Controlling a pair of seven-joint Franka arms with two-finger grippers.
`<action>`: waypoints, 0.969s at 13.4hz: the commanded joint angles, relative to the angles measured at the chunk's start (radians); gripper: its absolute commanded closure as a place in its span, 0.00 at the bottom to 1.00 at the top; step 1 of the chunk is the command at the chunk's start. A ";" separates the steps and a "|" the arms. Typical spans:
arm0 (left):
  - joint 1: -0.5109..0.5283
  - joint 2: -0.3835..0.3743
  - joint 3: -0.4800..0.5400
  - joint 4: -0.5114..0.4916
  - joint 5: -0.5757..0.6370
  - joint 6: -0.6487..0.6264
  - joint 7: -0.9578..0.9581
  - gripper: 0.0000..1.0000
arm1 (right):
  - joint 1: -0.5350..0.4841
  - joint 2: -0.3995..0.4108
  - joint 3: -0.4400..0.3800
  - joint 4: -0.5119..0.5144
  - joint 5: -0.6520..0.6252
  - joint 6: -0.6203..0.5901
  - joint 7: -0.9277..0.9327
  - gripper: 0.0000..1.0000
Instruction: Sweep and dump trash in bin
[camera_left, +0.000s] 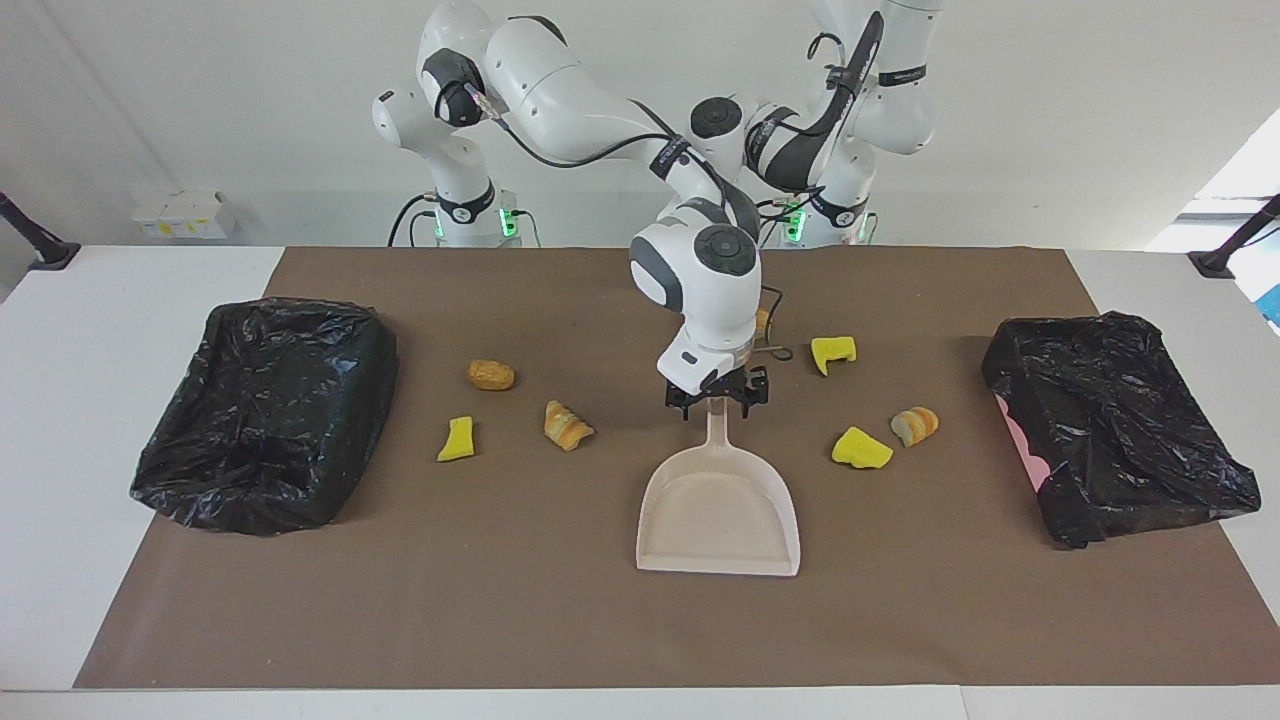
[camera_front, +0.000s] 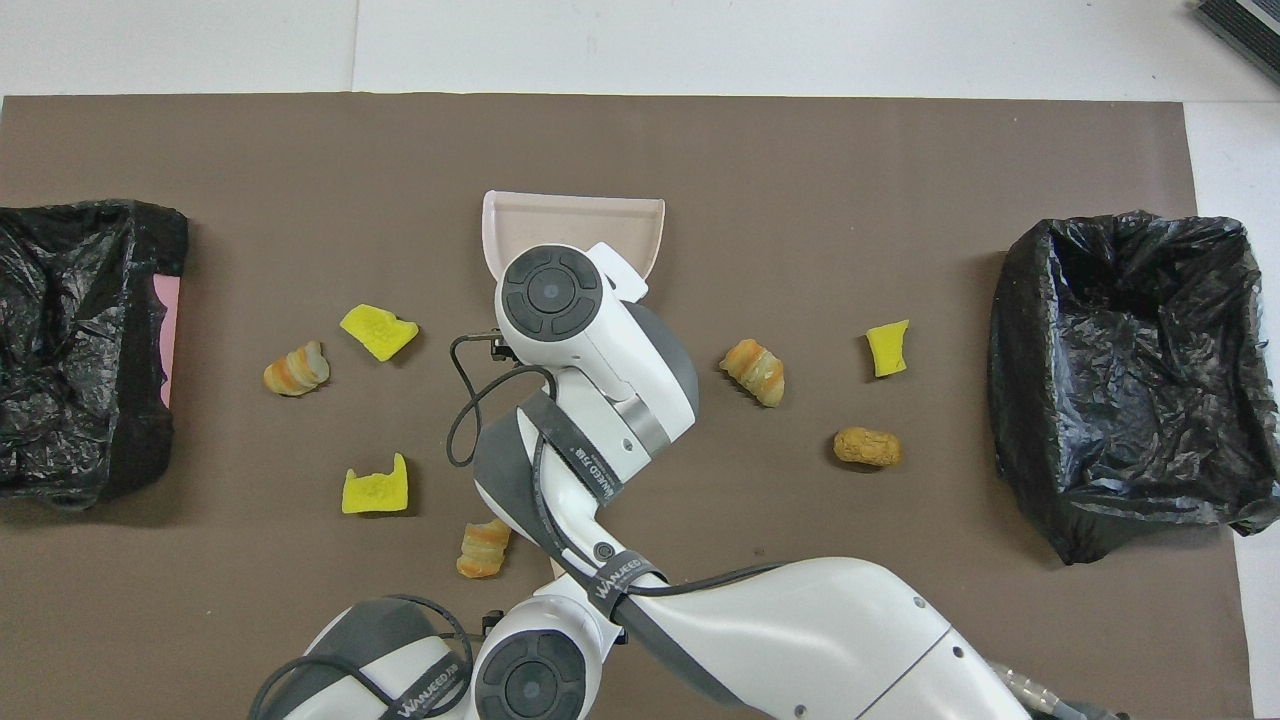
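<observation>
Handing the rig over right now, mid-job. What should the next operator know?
Right gripper: at the handle end of the dustpan, which lies flat on the mat.
Left gripper: hidden under the left arm, at the mat's edge nearest the robots.
Trash: all seven pieces loose on the mat, either side of the dustpan.
Done: nothing swept; dustpan empty.
Left: sweep everything in, dump in a bin.
</observation>
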 joint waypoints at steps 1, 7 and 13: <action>-0.024 -0.024 0.016 -0.013 -0.006 -0.023 -0.022 0.36 | -0.002 -0.005 -0.001 0.011 -0.033 -0.034 0.020 1.00; -0.024 -0.024 0.016 -0.014 -0.060 -0.035 -0.033 0.71 | -0.017 -0.017 -0.001 0.010 -0.050 -0.060 0.005 1.00; -0.009 -0.029 0.024 0.032 -0.071 -0.222 -0.031 1.00 | -0.121 -0.139 0.002 -0.033 -0.026 -0.115 -0.310 1.00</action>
